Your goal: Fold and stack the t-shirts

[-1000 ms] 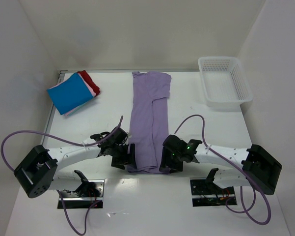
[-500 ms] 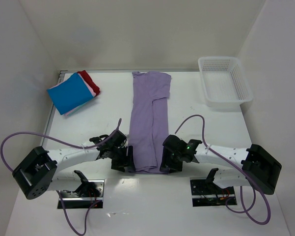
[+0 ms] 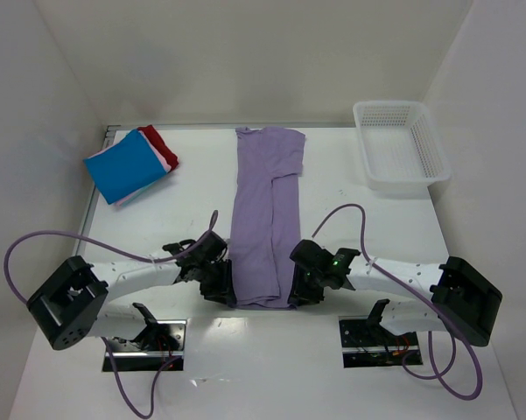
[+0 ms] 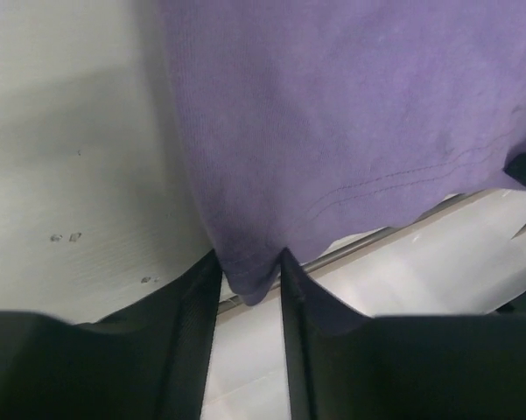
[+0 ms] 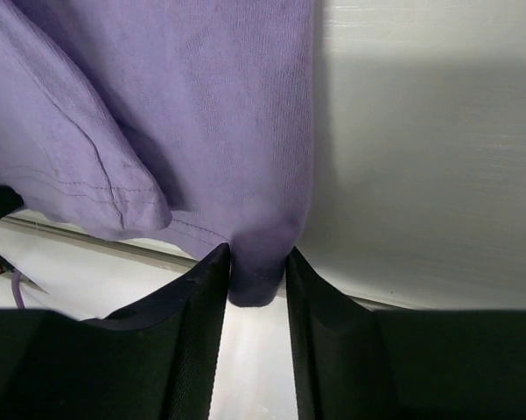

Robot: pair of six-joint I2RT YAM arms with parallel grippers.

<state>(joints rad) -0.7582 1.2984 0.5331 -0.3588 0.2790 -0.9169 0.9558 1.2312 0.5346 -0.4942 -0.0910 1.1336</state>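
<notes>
The lavender t-shirt point(image 3: 267, 210) lies folded lengthwise into a long strip down the middle of the table, hem toward me. My left gripper point(image 3: 225, 284) pinches the hem's left corner, and the left wrist view shows purple cloth point(image 4: 350, 114) squeezed between its fingers point(image 4: 249, 280). At the hem's right corner, my right gripper point(image 3: 299, 289) is shut on the cloth point(image 5: 184, 96), which bulges between its fingers point(image 5: 258, 276). A folded stack sits at the back left: a blue t-shirt point(image 3: 127, 166) on top, with a pink edge point(image 3: 168, 163) and a red one point(image 3: 160, 143) beneath.
A white mesh basket point(image 3: 401, 144) stands at the back right. White walls close in the table on the left, back and right. Purple cables loop out from both arms over the near part of the table.
Both grippers' jaws have narrowed onto the hem corners of the lavender t-shirt. The left gripper edged slightly inward toward the cloth. The shirt itself lies as before.
</notes>
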